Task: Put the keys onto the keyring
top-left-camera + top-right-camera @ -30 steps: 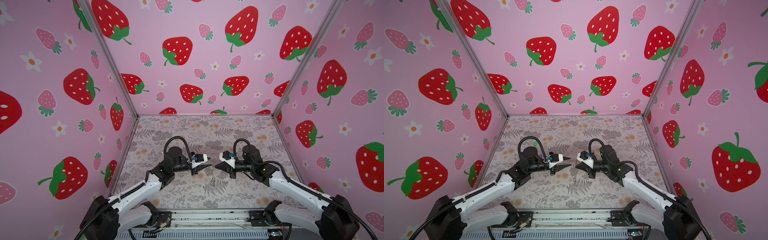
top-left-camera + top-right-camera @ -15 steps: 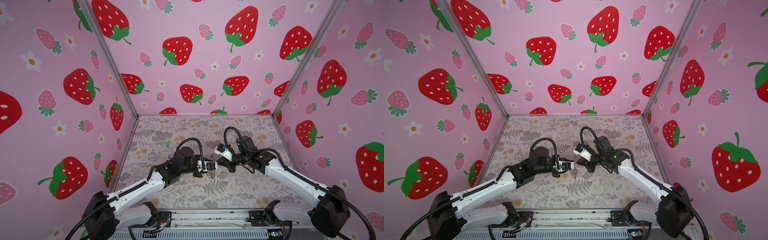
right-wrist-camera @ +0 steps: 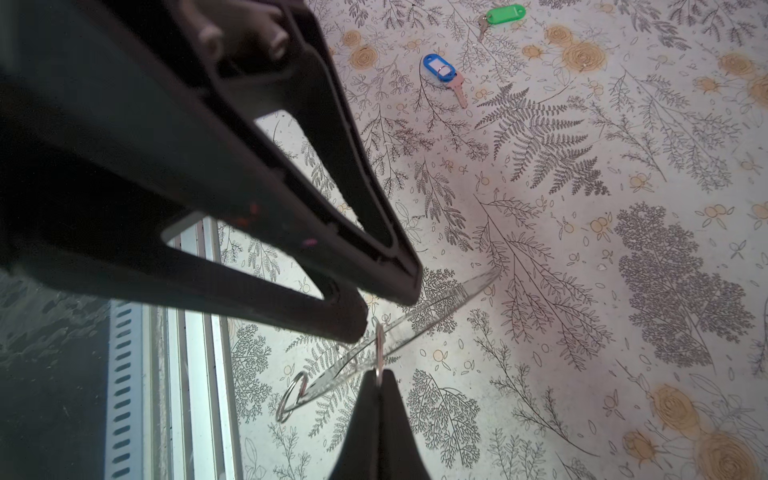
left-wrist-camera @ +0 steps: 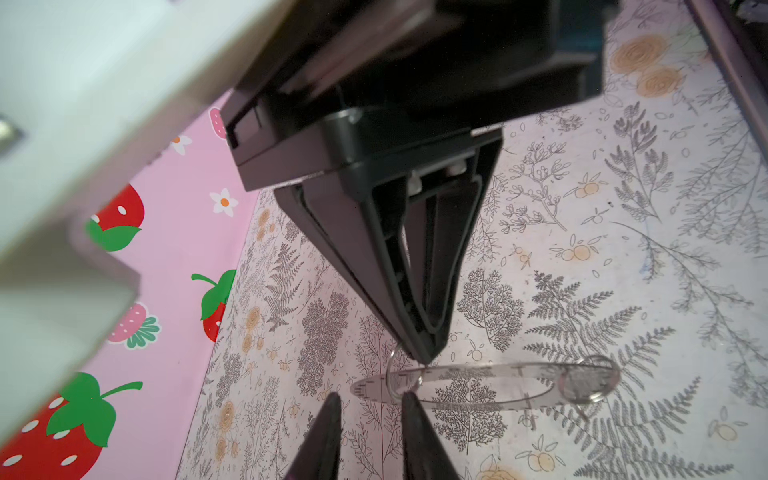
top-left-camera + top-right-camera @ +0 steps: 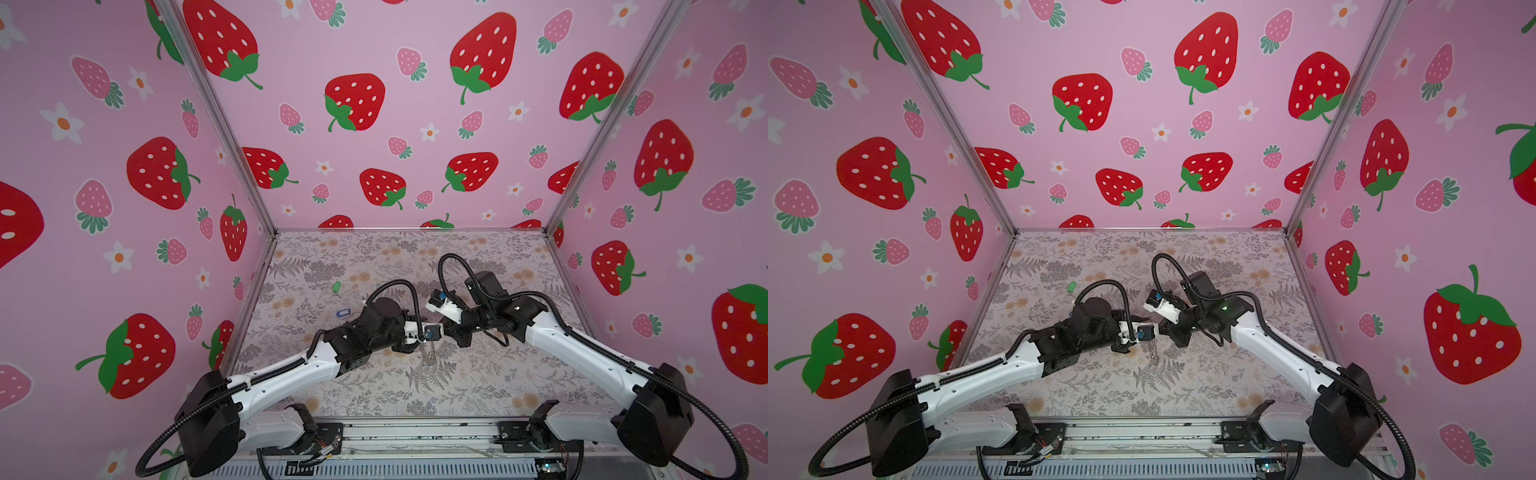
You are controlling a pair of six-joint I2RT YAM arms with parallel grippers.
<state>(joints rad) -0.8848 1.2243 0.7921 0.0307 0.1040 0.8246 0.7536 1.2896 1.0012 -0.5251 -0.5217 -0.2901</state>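
The keyring is a large, thin, flat see-through ring with small wire loops on it. It hangs just above the table in both top views. My right gripper is shut on one small wire loop of it. My left gripper is open, its fingertips right at that same loop, and nothing is pinched. The right gripper comes down opposite it. The green key and the blue key lie on the table at the back left.
The floral table is walled by pink strawberry panels on three sides. A metal rail runs along the front edge. Both arms meet near the table's middle, their cables arching above them.
Both arms have turned and closed in on each other, so the fingertips now meet at the keyring. The left jaws have narrowed a little. The keys have not moved.
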